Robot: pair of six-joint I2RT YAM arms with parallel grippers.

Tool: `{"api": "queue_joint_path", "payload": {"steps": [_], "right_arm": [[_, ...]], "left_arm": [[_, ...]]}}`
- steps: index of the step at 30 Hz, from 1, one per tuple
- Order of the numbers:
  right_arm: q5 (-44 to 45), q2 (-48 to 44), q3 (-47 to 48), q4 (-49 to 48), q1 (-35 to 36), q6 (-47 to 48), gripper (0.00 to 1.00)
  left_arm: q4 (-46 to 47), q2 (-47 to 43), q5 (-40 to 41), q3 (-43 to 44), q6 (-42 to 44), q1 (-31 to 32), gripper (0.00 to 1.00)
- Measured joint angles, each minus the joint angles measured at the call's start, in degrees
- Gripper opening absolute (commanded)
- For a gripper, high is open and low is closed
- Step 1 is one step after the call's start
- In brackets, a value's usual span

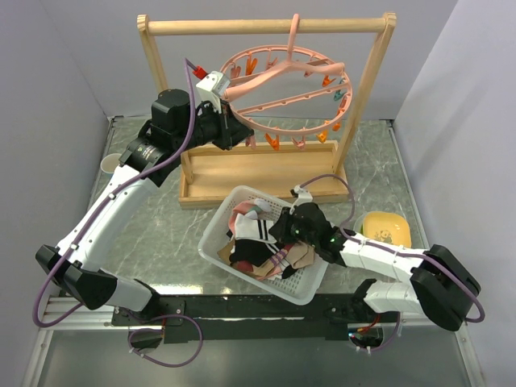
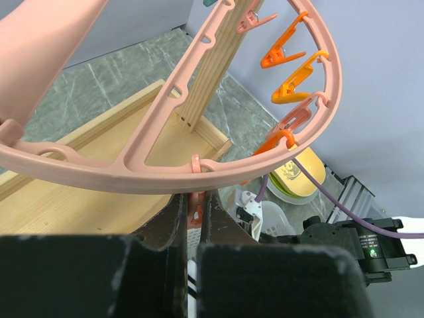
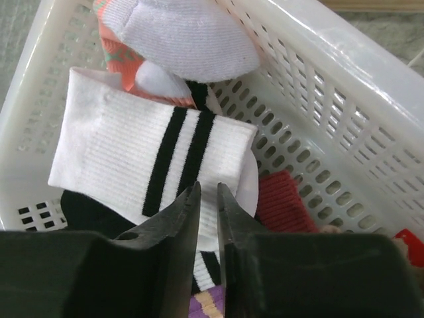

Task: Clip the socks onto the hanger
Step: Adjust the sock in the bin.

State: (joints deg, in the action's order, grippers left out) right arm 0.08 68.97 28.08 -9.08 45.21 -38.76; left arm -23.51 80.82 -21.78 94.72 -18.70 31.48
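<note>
While the left gripper [image 2: 194,199] has its jaws clenched on a small pink clip [image 2: 195,215] under the round salmon-pink plastic hanger [image 2: 132,173], the right gripper [image 3: 209,189] sits over a white black-striped sock [image 3: 132,152] in the white mesh basket [image 3: 344,99]. Jaws nearly shut; cannot tell whether they grip it.

Salmon-pink hanger [image 2: 99,175], black-striped white sock [image 3: 152,162], white basket [image 3: 344,112]

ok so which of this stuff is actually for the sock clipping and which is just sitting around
for the job: round salmon-pink plastic ring hanger with clips; white sock with two black stripes; other fabric socks; white mesh plastic basket holding them; wooden rack frame carrying the hanger
lying about: yellow bowl; small pale cup
</note>
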Motion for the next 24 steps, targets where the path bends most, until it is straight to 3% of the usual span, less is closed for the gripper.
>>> {"api": "queue_joint_path", "payload": {"steps": [1, 11, 12, 13, 15, 24], "right_arm": [[-0.04, -0.02, -0.22, -0.31, 0.00, 0.11, 0.00], [2.47, -8.17, 0.33, 3.93, -0.04, 3.67, 0.00], [2.97, -9.42, 0.90, 4.92, -0.04, 4.20, 0.22], [3.45, -10.34, 1.51, 5.53, -0.04, 4.52, 0.35], [3.96, -10.99, 2.16, 5.92, -0.04, 4.79, 0.49], [3.28, -5.03, -0.94, 5.18, -0.04, 2.16, 0.49]], "left_arm": [[0.00, 0.00, 0.00, 0.00, 0.00, 0.00, 0.01], [0.00, -0.09, 0.00, 0.00, 0.02, 0.00, 0.01], [0.00, -0.11, 0.00, 0.00, 0.02, 0.00, 0.01], [0.00, -0.22, 0.00, 0.00, 0.02, 0.00, 0.01], [0.00, -0.33, -0.02, 0.00, 0.02, 0.00, 0.01], [0.00, -1.01, -0.33, -0.04, 0.02, 0.00, 0.01]]}}
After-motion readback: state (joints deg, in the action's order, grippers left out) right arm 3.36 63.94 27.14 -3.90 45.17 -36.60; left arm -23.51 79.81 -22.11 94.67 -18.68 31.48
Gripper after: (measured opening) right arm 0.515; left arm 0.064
